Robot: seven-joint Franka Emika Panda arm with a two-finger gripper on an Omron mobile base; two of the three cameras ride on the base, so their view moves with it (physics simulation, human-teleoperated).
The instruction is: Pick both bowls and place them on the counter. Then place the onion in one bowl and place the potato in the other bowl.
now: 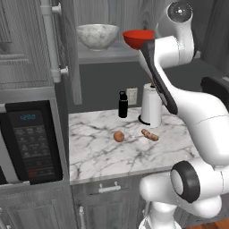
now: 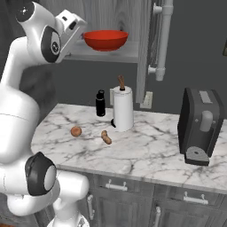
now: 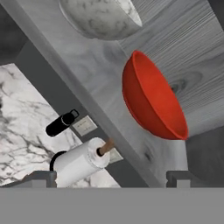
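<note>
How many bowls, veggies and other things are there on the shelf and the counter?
Bowls on the shelf: 2, marble bowl and red bowl
Veggies on the counter: 2, onion and potato
Paper towel roll: 1
Black bottle: 1
Coffee machine: 1
Total: 7

Hidden and cut-off parts

From the left base view, your arm's upper link covers the right side of the red bowl (image 1: 134,38) and the right edge of the paper towel roll (image 1: 151,106); you cannot see the gripper itself there. In the hand view, the marble bowl (image 3: 99,17) is cut by the top edge, and the two fingertips (image 3: 43,178) show as little more than grey stubs. From the right base view, the arm hides the shelf (image 2: 111,54) left of the red bowl.
</note>
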